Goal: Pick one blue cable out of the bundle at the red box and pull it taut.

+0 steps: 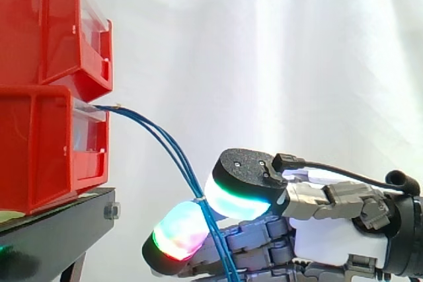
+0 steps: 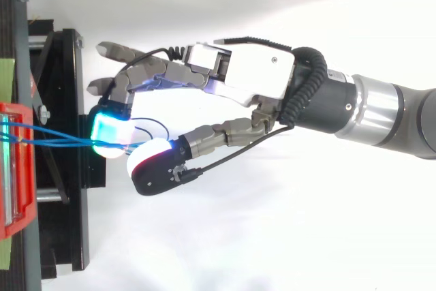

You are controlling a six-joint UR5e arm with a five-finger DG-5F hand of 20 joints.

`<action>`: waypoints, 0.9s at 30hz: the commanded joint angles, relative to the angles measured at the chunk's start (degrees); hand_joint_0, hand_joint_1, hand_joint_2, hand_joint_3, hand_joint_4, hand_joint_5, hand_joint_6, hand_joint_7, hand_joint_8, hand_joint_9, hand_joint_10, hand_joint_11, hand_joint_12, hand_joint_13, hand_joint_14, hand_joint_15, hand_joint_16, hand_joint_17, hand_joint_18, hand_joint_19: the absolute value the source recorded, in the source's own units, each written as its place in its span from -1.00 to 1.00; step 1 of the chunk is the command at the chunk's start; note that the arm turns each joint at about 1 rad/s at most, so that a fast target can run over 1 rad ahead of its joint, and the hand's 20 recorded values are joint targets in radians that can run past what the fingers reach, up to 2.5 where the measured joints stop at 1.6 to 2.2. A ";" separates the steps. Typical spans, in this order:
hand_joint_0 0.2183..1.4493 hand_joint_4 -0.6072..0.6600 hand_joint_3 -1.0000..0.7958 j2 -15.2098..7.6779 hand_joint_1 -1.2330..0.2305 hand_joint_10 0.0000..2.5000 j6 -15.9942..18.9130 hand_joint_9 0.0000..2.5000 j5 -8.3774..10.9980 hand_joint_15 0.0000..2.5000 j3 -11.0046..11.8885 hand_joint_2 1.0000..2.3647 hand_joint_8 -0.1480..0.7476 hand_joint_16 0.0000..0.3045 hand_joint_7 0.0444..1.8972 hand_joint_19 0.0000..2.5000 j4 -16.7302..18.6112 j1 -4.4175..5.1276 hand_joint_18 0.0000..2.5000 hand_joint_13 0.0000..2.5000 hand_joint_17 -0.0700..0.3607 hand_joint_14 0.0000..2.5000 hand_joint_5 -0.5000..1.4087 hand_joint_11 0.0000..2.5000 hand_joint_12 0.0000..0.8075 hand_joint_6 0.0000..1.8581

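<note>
White curtain (image 1: 277, 44) behind, the hand (image 2: 238, 80) is half open around blue cables (image 2: 65, 142) near the red bin (image 1: 39, 150) edge.

Lab, white curtain (image 1: 264, 44), red bins (image 1: 33, 156)

Straight ahead of the hand (image 2: 238, 73), stacked red plastic bins (image 1: 46, 90) on a black metal stand (image 1: 59, 229) block you. From the lower bin, thin blue cables (image 1: 184, 166) cross the gap to its fingertips. Above and to both sides, you have open room.

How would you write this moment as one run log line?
hand: half open around blue cables | cables: curved from lower red bin, not taut
</note>
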 commanded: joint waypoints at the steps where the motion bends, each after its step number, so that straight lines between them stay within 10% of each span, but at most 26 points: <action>1: -0.40 0.36 -0.35 0.00 -0.30 -1.00 -0.03 -0.71 -0.09 -1.00 0.00 -0.99 0.02 -0.65 -0.11 -0.90 -0.01 -0.07 -0.97 -0.98 -0.11 -1.00 -0.66 -0.91 -0.14 -0.18; 16: -0.37 0.27 -0.02 0.00 -0.26 -1.00 0.23 -0.69 -0.79 -1.00 0.00 -0.97 0.04 -0.65 -0.15 -0.90 0.08 -0.51 -0.93 -0.96 -0.12 -1.00 -0.68 -0.88 -0.14 -0.03; 27: -0.38 0.34 -0.14 0.09 -0.27 -1.00 0.41 -0.69 -2.11 -1.00 0.09 -0.98 0.04 -0.65 -0.15 -0.89 0.08 -1.04 -0.94 -0.96 -0.12 -1.00 -0.68 -0.88 -0.14 -0.05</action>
